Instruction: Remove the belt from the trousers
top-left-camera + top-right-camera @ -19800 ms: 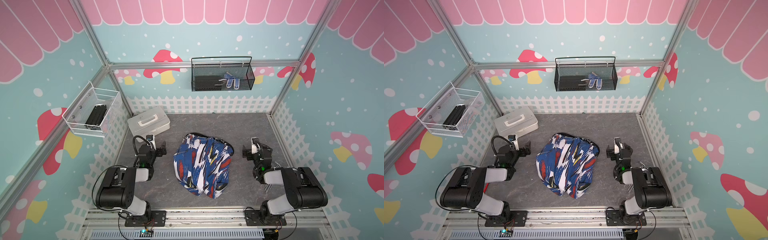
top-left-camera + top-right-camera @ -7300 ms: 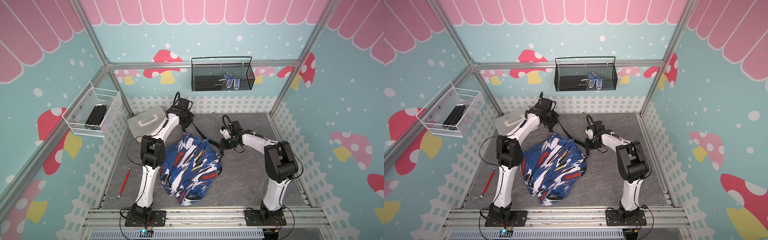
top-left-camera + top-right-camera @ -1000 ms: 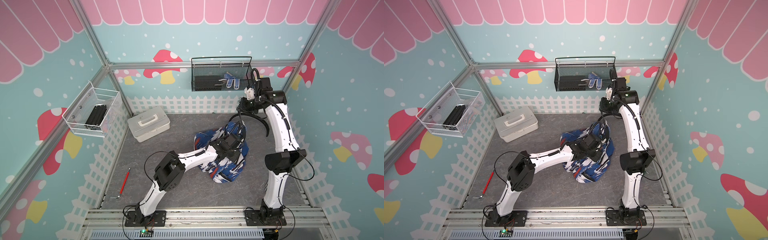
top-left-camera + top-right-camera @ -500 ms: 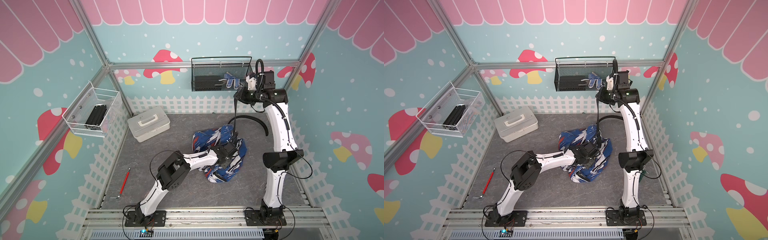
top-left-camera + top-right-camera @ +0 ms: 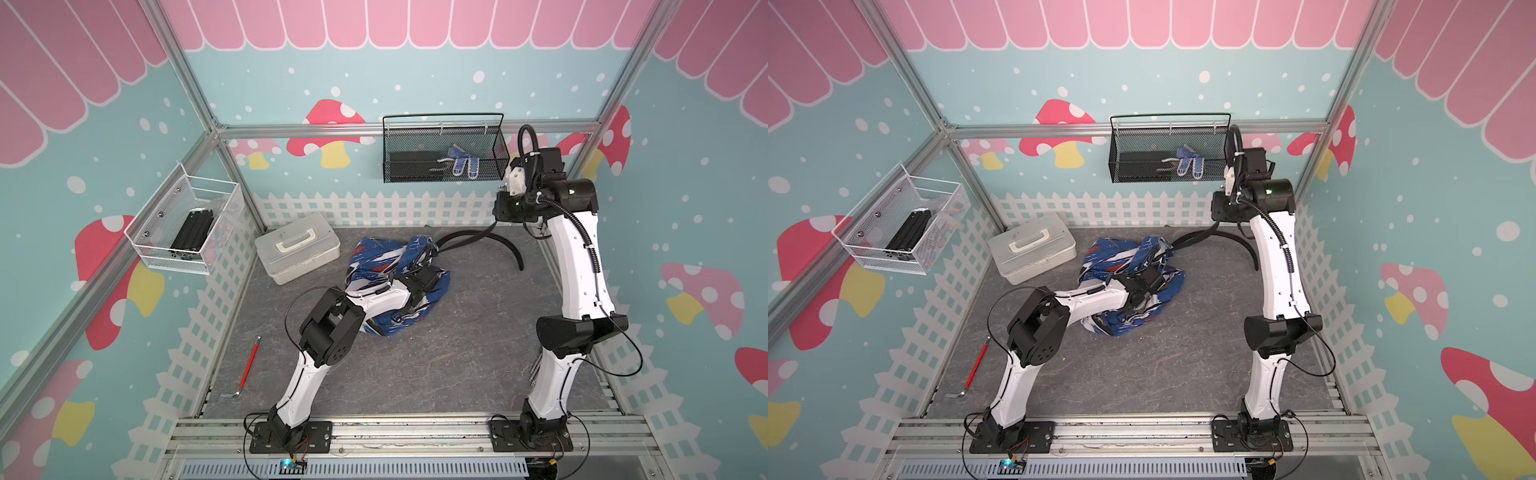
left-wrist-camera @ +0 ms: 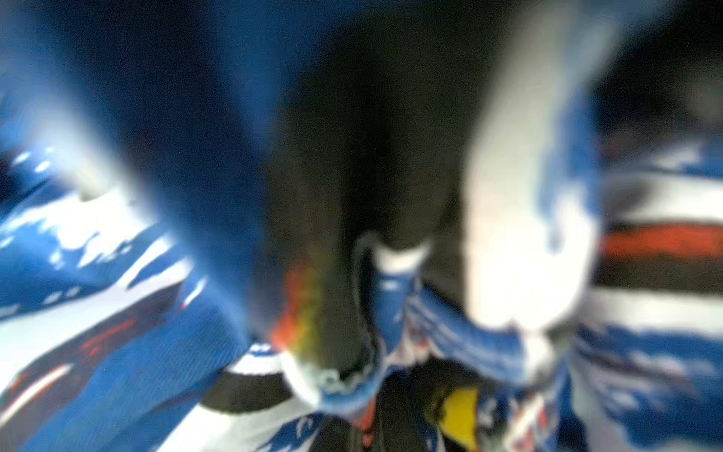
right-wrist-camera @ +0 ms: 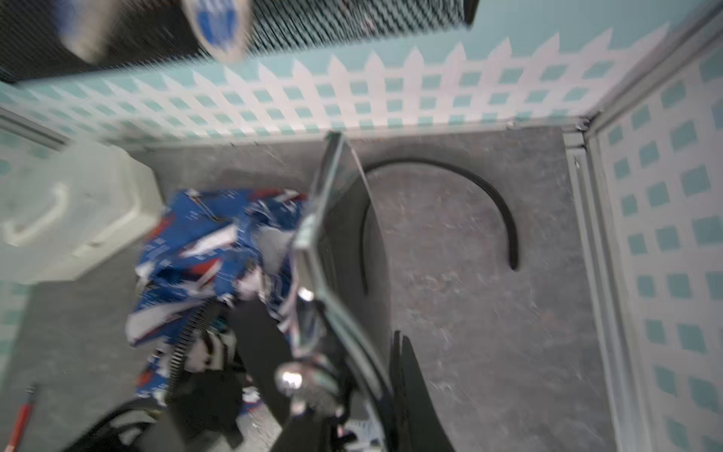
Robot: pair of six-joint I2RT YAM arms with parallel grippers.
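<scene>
On the table [image 5: 457, 365], in both top views: one pair of trousers [image 5: 374, 257] [image 5: 1113, 253], crumpled in a heap near the middle, a little toward the back.
Belt count: one belt [image 5: 457, 237] [image 5: 1196, 236]. It runs from the heap's back right edge and lifts to the right end effector. Its free tail arcs down onto the bare table beside the right arm.
Arms: two.
Left end effector [image 5: 422, 277] [image 5: 1148, 276]: down on top of the trousers, fingers pressed together. Whether cloth is caught between them cannot be told.
Right end effector [image 5: 498, 218] [image 5: 1217, 218]: raised near the back right corner, pinching the belt.
Other things: one white box [image 5: 297, 249] just left of the trousers and one red-handled hex key [image 5: 248, 365] near the left fence. There are two wall baskets: one black mesh basket [image 5: 490, 158] on the back wall and one white wire basket [image 5: 220, 232] on the left wall.
Left wrist view: the trousers [image 6: 117, 254] fill the picture, heavily blurred. A dark shape sits in the middle, too soft to read.
Right wrist view: one belt [image 7: 502, 209], with a wide strap close to the lens and its tail lying in a single curve on the table. One trousers heap [image 7: 203, 242] lies beside it, with one white box [image 7: 78, 219] beyond.
</scene>
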